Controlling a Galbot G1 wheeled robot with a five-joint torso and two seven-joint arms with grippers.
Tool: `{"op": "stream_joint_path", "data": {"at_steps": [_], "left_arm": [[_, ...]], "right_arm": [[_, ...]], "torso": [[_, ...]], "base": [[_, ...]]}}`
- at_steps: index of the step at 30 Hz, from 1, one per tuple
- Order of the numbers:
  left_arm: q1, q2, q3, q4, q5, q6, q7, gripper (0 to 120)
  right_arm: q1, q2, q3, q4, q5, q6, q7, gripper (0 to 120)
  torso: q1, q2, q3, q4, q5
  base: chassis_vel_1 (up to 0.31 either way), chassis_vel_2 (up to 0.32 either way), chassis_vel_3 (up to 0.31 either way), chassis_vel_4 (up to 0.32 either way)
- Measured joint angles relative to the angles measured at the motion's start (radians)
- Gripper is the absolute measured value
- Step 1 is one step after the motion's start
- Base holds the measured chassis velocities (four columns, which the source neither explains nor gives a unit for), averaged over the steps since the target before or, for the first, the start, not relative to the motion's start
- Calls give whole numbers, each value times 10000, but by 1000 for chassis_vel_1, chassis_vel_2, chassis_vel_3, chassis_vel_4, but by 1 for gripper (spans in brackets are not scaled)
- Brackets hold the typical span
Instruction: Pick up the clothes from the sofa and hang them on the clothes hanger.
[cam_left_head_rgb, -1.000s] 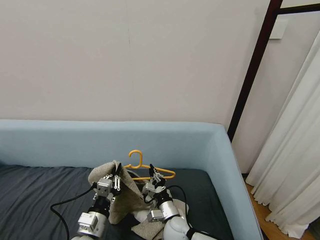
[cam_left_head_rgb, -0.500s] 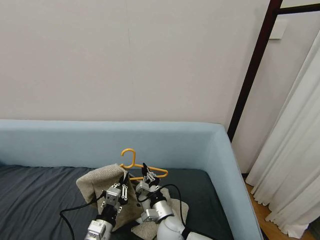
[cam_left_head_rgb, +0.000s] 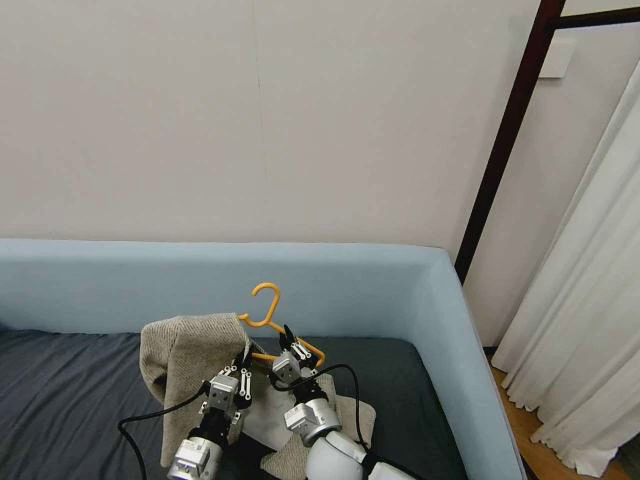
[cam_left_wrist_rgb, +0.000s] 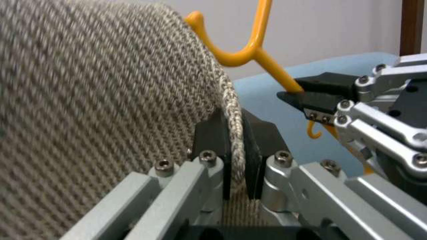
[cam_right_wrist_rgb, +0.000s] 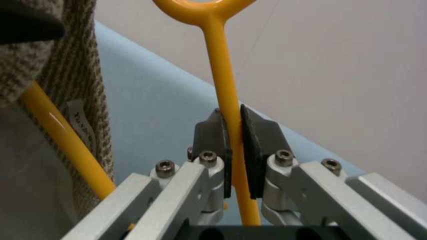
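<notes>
Nearest the robot, at about 6 o'clock in the head view, the two arms rise side by side. The left gripper (cam_left_head_rgb: 238, 368) is clamped on the edge of a beige knitted garment (cam_left_head_rgb: 172, 352). The left wrist view shows its black pads (cam_left_wrist_rgb: 215, 145) pressed together, with the knit's rolled hem running between them. Close beside it, at its 2 o'clock, the right gripper (cam_left_head_rgb: 286, 348) is closed on the yellow clothes hanger (cam_left_head_rgb: 265, 300). In the right wrist view the hanger's right shoulder bar passes squarely between the two pads and is nipped tight. The garment is lifted off the seat and hangs in a broad fold at the left gripper's 9 o'clock, and one arm of the hanger runs in under the knit. A small white label (cam_right_wrist_rgb: 79, 117) shows on the knit's inner side beside that arm. More beige fabric lies bunched on the seat at 5 o'clock from the grippers, under the right arm. The hanger is tilted, with its hook at about 11 o'clock above the right gripper. Beneath lies the dark seat cushion (cam_left_head_rgb: 60, 400) of the sofa (cam_left_head_rgb: 455, 330), and behind it the pale blue backrest (cam_left_head_rgb: 150, 280). Beyond stands a plain pale wall (cam_left_head_rgb: 250, 120). A dark post (cam_left_head_rgb: 500, 150) rises at 2 o'clock, and white curtains (cam_left_head_rgb: 590, 330) hang at 4 o'clock over a wooden floor (cam_left_head_rgb: 520, 420).
</notes>
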Motion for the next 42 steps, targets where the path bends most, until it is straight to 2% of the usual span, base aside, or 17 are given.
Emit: {"op": "stream_joint_path", "data": {"at_steps": [6, 7, 11, 12, 15, 17, 18, 22, 23, 27, 28, 30, 33, 35, 36, 40, 42], "left_arm": [[-56, 16, -33, 225, 150, -451, -7, 40], [-56, 16, -33, 225, 150, -451, -7, 40], [132, 58, -204, 227, 272, -1074, -7, 57], [132, 58, -204, 227, 272, -1074, -7, 57], [500, 318, -428, -34, 284, -1678, 23, 72], [723, 511, -566, -183, 288, -1936, 60, 75], [873, 685, -655, -288, 287, -2112, 89, 81], [1336, 2156, -1219, -933, -357, -2802, 464, 97], [1336, 2156, -1219, -933, -357, -2802, 464, 97], [914, 4033, -1934, -1329, -2445, -2755, 1608, 100], [914, 4033, -1934, -1329, -2445, -2755, 1608, 100], [550, 4903, -2163, -1300, -3713, -2682, 2468, 100], [-135, 6170, -2213, -973, -5526, -2626, 3708, 100], [-364, 6442, -2176, -827, -5930, -2623, 4119, 100], [-805, 6929, -2083, -492, -6577, -2607, 4958, 100], [-1776, 8112, -1972, 702, -8038, -2318, 7857, 100], [-1909, 8254, -1966, 873, -8239, -2232, 8281, 100]], "right_arm": [[-191, 126, 282, -226, -58, 702, 111, 5], [-191, 126, 282, -226, -58, 702, 111, 5], [-199, 122, 520, -397, -147, 860, 202, 5], [-199, 122, 520, -397, -147, 860, 202, 5], [-279, 60, 916, -602, -374, 1002, 235, 5], [-267, 57, 993, -704, -445, 1069, 228, 5], [-244, 58, 1045, -786, -494, 1121, 218, 5], [-153, 85, 1220, -1039, -849, 1335, 125, 5], [-153, 85, 1220, -1039, -849, 1335, 125, 5], [-146, 214, 1263, -1115, -1184, 1403, 61, 5], [-146, 214, 1263, -1115, -1184, 1403, 61, 5], [-182, 274, 1290, -1173, -1421, 1461, 24, 5], [-280, 364, 1344, -1333, -1877, 1609, -59, 5], [-307, 394, 1365, -1374, -1982, 1644, -71, 5], [-357, 471, 1413, -1453, -2212, 1714, -97, 5], [-408, 632, 1509, -1544, -2706, 1767, -164, 5], [-403, 644, 1514, -1563, -2796, 1779, -178, 5]], "torso": [[0, 0, 0, 0, 0], [0, 0, 0, 0, 0], [0, 0, 0, 1, 1], [0, 0, 0, 1, 1], [0, 0, 0, -3, 1], [0, 0, 0, -3, -1], [0, 0, 0, 1, 1], [0, 0, 0, 2, -1], [0, 0, 0, 2, -1], [0, 0, 0, -2, 2], [0, 0, 0, -2, 2], [0, 0, 0, -2, -1], [0, 0, 0, -1, -2], [0, 0, 0, -1, -1], [1, -1, 1, -2, -2], [1, 0, 1, 0, -2], [1, 0, 1, 1, -2]], "base": [[0, 0, 0, 0], [0, 0, 0, 0], [0, 0, 0, 0], [0, 0, 0, 0], [0, 0, 0, 0], [0, 0, 0, 0], [0, 0, 0, 0], [0, 0, 0, 0], [0, 0, 0, 0], [0, 0, 0, 0], [0, 0, 0, 0], [0, 0, 0, 0], [0, 0, 0, 0], [0, 0, 0, 0], [0, 0, 0, 0], [0, 0, 0, 0], [0, 0, 0, 0]]}}
